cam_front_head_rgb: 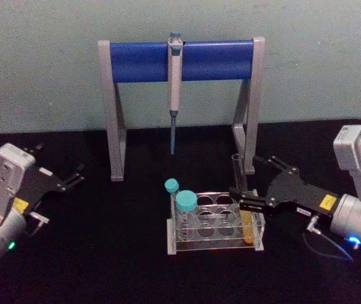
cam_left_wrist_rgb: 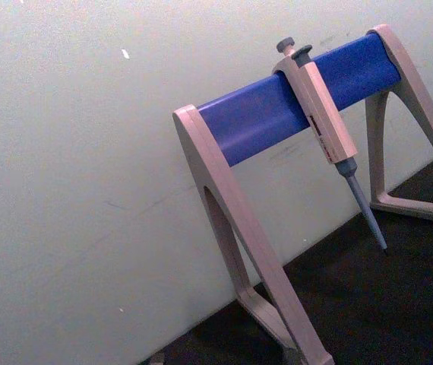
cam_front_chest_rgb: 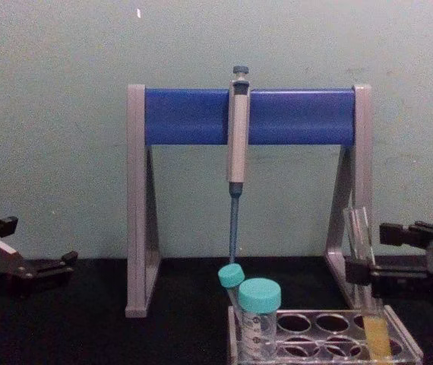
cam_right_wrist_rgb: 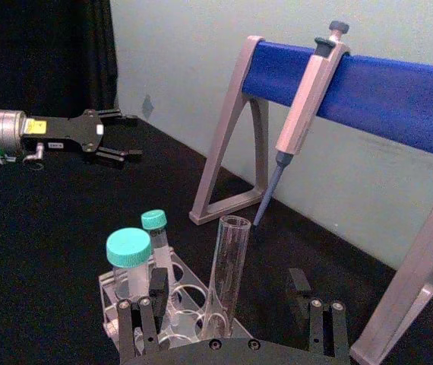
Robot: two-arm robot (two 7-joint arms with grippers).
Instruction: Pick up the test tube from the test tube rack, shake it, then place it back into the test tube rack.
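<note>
Test tube (cam_front_head_rgb: 247,218) stands upright at the right end of the rack (cam_front_head_rgb: 206,248), mid-worktop. Right gripper (cam_front_head_rgb: 244,177) straddles its upper part with fingers spread, not yet gripping. Recommended: close gently and squarely, then lift straight up. Left gripper (cam_front_head_rgb: 62,158) is idle and spread near the worktop's left edge.

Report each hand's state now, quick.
Left hand: open, empty, off to the left.
Right hand: open around the test tube, not clamped on it.
</note>
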